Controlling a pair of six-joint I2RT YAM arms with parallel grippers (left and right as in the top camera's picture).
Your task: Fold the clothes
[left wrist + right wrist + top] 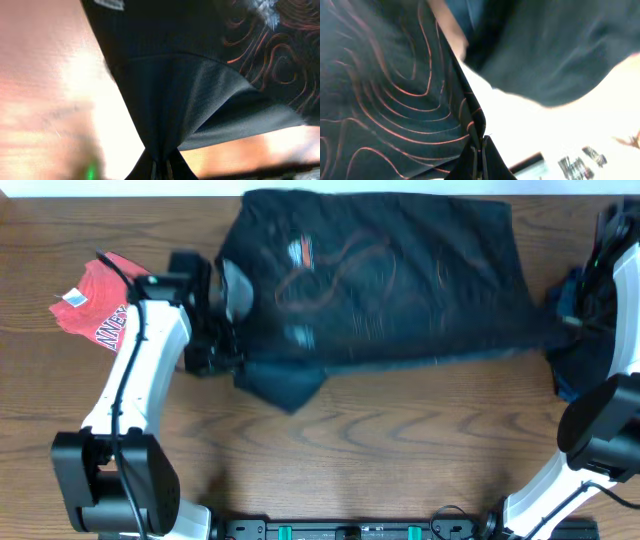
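There, the one black jersey (400, 270), a smooth knit with thin orange contour lines, lay spread wide across the wooden bench (400, 440). My left tool (161, 169) and right tool (481, 159) each pinched a fold of its edge. One crumpled red tee (100, 305) sat at the left.

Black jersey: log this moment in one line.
left gripper: shut on black jersey, left edge | right gripper: shut on its right edge | red tee: lying left, unheld

matt cloth jersey (400, 280), grained wood table (330, 450)
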